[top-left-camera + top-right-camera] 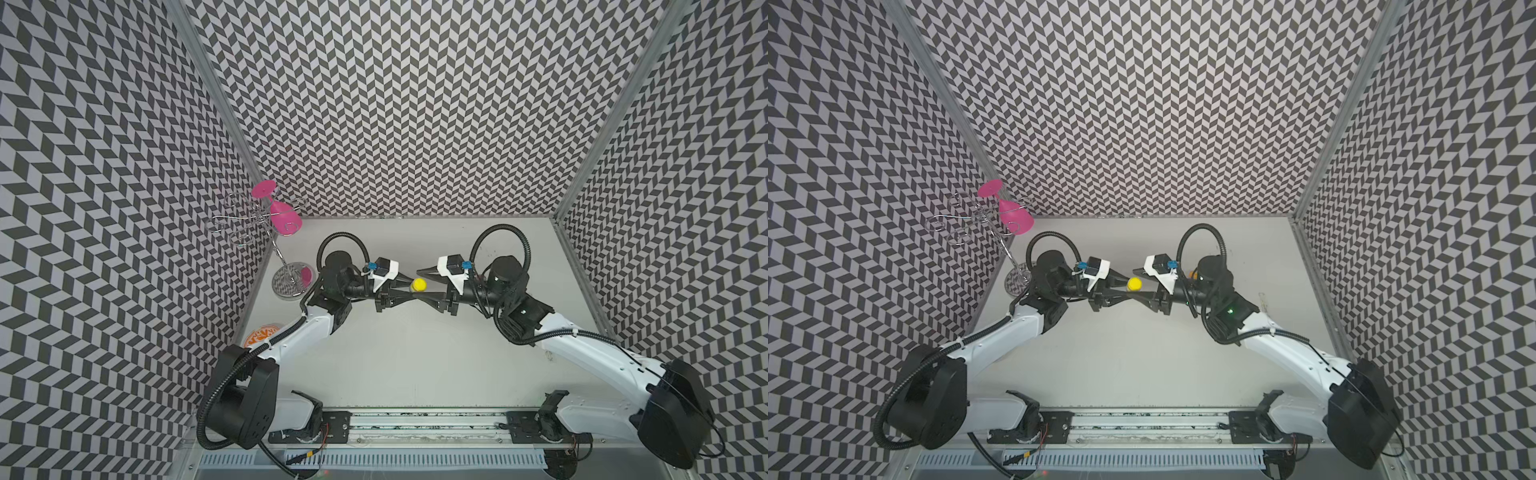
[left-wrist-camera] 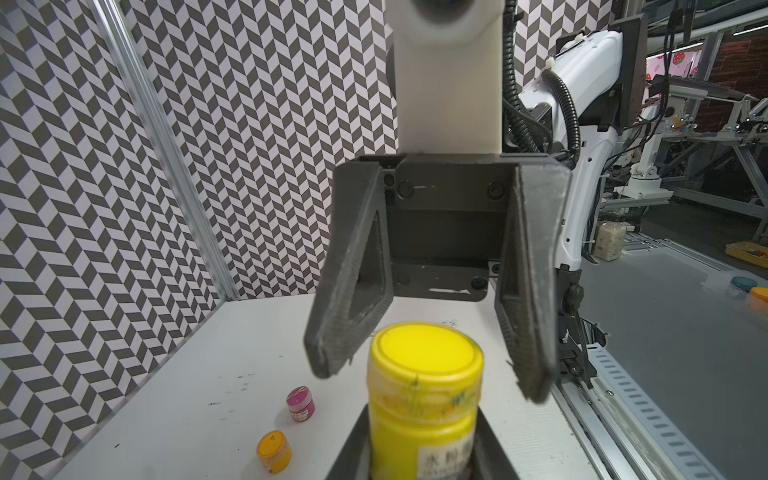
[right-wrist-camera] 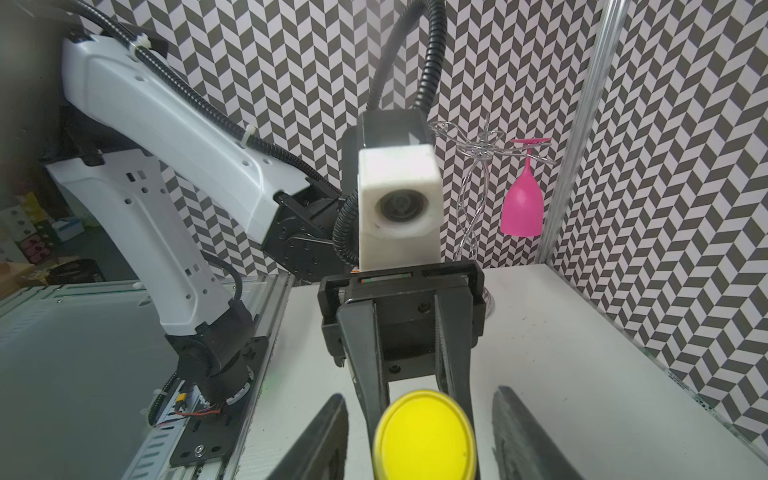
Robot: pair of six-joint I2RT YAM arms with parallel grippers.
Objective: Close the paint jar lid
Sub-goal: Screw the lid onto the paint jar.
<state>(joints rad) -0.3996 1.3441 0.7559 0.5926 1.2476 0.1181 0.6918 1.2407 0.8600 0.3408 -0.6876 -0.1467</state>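
Observation:
A yellow paint jar (image 2: 415, 432) with a white label is held upright above the table. My left gripper (image 2: 422, 451) is shut on its body. The yellow lid (image 2: 426, 353) sits on the jar's mouth; how tightly it is seated I cannot tell. My right gripper (image 2: 432, 374) faces the left one and is open. Its fingers (image 2: 345, 291) stand on either side of the lid with a gap on each side. Both top views show the lid (image 1: 419, 284) (image 1: 1134, 284) between the meeting grippers. In the right wrist view the lid (image 3: 424, 436) lies between my right gripper's (image 3: 419, 399) fingers.
A small magenta paint jar (image 2: 300, 404) and a small orange one (image 2: 273, 451) stand on the table below the right arm. A wire glass rack (image 1: 293, 280) with a pink wine glass (image 1: 282, 214) hanging on it is at the back left. An orange disc (image 1: 259, 334) lies by the left wall.

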